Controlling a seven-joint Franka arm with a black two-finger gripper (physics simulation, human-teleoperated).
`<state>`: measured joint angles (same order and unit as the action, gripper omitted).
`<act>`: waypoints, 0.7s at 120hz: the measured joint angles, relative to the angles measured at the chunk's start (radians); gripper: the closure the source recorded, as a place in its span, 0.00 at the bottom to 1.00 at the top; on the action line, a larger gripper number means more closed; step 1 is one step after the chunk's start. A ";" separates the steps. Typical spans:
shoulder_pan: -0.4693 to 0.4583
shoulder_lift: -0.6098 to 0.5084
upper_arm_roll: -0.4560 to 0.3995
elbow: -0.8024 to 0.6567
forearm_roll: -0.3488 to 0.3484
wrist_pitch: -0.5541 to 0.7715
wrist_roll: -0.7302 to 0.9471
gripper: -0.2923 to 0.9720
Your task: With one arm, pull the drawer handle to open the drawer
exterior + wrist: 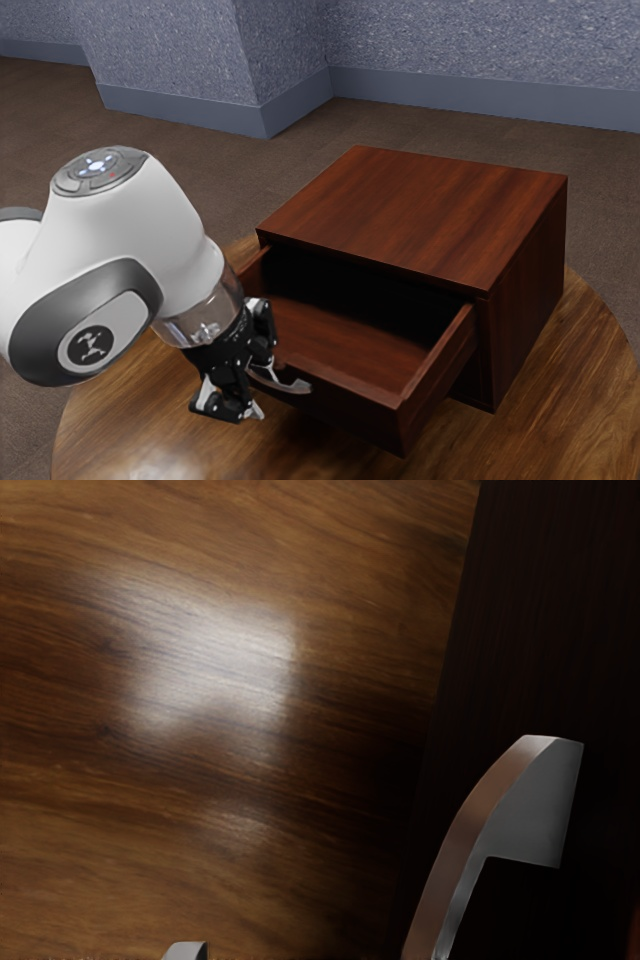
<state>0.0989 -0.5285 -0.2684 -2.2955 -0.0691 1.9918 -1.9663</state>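
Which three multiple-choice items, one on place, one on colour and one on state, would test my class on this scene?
1. Where does the cabinet stand?
A. on the floor
B. on the table
C. on a shelf

2. What colour is the handle?
A. silver-grey
B. red
C. green

3. What state is the drawer in?
A. shut flush
B. taken out of the cabinet
C. pulled open

Key:
1 B: round wooden tabletop shows beneath and around the cabinet.
2 A: it looks like pale metal in both views.
3 C: its front stands out from the cabinet, with a dark gap behind it.
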 joint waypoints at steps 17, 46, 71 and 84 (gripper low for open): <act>0.000 -0.019 0.000 -0.012 -0.008 -0.003 -0.002 0.57; 0.001 -0.038 0.000 -0.019 -0.015 -0.014 -0.004 0.59; 0.002 -0.045 0.000 -0.019 -0.019 -0.029 -0.010 0.60; 0.002 -0.045 0.000 -0.018 -0.019 -0.033 -0.012 0.60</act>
<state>0.1011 -0.5736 -0.2684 -2.3138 -0.0881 1.9588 -1.9786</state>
